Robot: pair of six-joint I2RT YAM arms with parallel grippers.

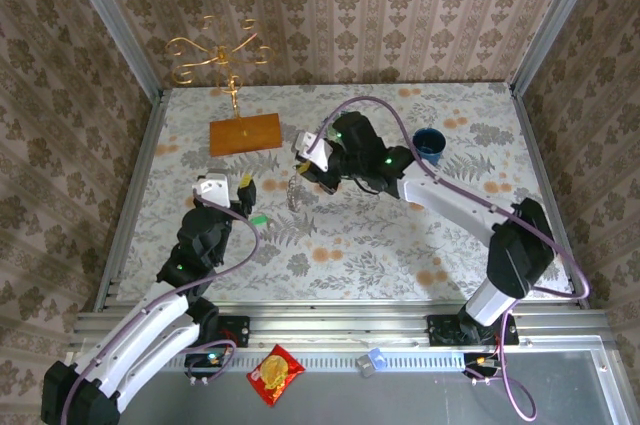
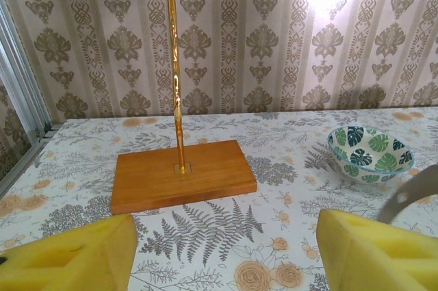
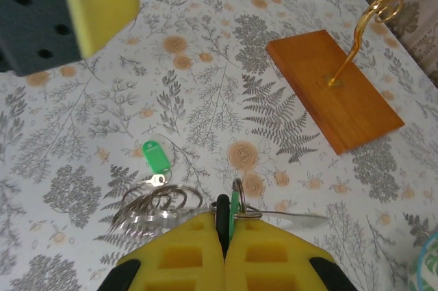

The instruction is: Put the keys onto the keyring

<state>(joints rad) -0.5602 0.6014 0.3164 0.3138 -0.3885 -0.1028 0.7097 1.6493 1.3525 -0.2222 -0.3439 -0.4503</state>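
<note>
We found the counter carrying a gold stand at the back left, well apart from the work. The left tool hung over the counter's left half, its pads apart and nothing between them. The right tool had its pads pressed together, clamped on the second key, which it held edge-on. The keyring hung in the air just below that tool. The first key, green-headed, lay on the counter; we could not tell whether it was threaded on. So we could not judge whether the task stood complete. The second key was on the keyring, but of the first we could not be sure.
</note>
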